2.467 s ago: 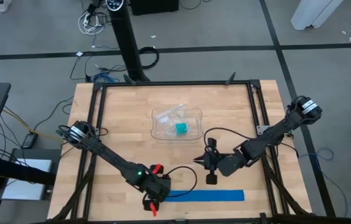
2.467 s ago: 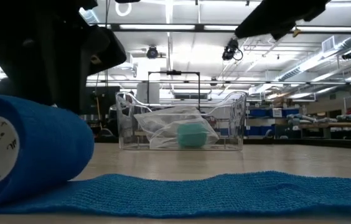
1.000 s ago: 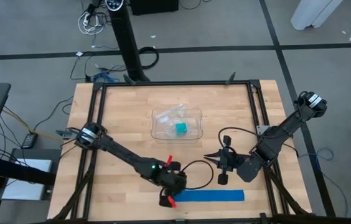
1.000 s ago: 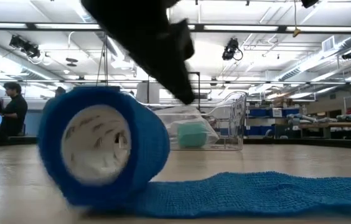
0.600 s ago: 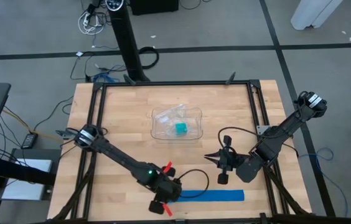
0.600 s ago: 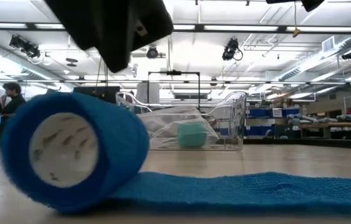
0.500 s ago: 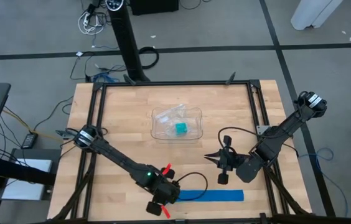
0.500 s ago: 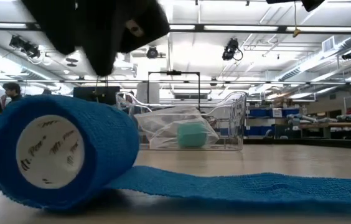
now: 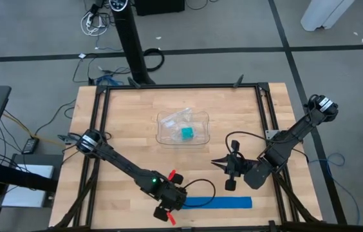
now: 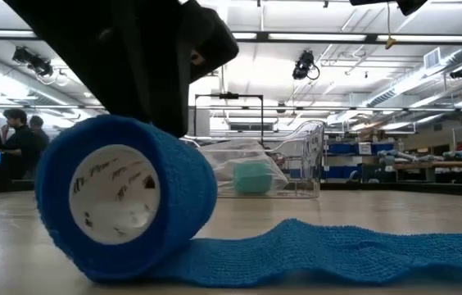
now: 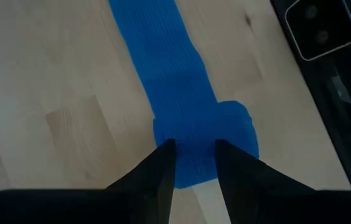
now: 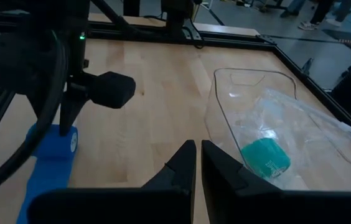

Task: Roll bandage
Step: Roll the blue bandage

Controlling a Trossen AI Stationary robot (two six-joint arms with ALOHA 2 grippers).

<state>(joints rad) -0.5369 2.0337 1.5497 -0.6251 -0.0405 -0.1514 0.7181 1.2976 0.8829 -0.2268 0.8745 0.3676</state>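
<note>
We see the wooden bench [image 9: 130, 122] from above, with the bandage [image 9: 217, 203] lying along its six o'clock edge: a flat blue strip running toward three o'clock from a rolled end at the left gripper [image 9: 168, 211]. In the left wrist view the roll [image 11: 203, 146] sits beneath the two jaws, which stand partly apart over the top of it. In the low view the roll [image 10: 124, 209] rests on the bench with its loose tail stretching away beside it. The clear tray [image 9: 166, 138] holding a teal block [image 9: 187, 133] sits near the bench centre. The right gripper [image 9: 228, 169] waits at about four o'clock, well apart from the strip, its jaws closed on nothing.
</note>
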